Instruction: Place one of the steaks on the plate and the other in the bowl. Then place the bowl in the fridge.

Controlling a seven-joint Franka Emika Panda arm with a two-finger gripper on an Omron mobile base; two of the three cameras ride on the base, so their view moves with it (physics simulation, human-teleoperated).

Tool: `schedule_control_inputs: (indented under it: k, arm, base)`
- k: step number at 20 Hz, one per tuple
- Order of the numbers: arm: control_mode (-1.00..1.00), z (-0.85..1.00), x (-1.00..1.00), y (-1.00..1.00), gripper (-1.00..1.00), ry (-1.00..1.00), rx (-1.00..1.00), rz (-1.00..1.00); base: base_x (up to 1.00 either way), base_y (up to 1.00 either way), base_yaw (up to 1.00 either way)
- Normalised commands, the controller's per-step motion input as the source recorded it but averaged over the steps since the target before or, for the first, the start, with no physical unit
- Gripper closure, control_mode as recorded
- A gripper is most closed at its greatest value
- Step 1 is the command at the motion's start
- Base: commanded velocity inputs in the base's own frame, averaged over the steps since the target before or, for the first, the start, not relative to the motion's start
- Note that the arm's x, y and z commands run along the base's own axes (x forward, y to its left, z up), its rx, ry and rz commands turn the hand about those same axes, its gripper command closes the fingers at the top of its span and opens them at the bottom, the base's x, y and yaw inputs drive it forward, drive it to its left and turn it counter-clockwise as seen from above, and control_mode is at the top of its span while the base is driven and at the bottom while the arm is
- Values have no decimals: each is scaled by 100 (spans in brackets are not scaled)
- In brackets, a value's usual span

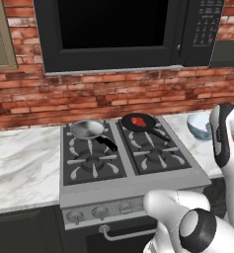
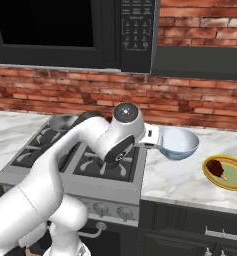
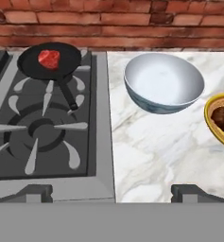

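Red steak (image 3: 49,59) in black frying pan (image 3: 49,60) on stove's rear right burner, left of bowl (image 3: 163,82); roughly squarish, no clear long axis. Pan handle points toward stove front, slightly toward bowl. Bowl empty, upright on marble counter (image 3: 151,156) just right of stove (image 3: 42,137). Brown steak (image 3: 223,116) already on yellow plate (image 3: 216,124), right of bowl; its long axis diagonal in right base view.

Step in hand, by judgement: fetch red steak for bowl. Next move calls for swing left over pan, descent onto steak.

Gripper (image 3: 111,191) hangs over counter before bowl; fingers spread wide, holding nothing.
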Motion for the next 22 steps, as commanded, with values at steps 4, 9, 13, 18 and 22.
schedule_control_inputs:
  k: [4, 9, 13, 18, 22]
  arm:
    - [-100, 11, 0, 83, -100, 0, -6, 0]
    - [-100, 0, 1, 74, -100, 2, 0, 0]
    - [-100, 0, 8, 52, -100, 1, 1, 0]
    - [-100, 1, 18, 26, -100, 3, 7, 3]
    - [-100, 0, 28, 33, -100, 2, 3, 4]
  base:
    - [0, 0, 0]
    - [0, 0, 0]
    - [0, 0, 0]
    - [0, 0, 0]
    - [0, 0, 0]
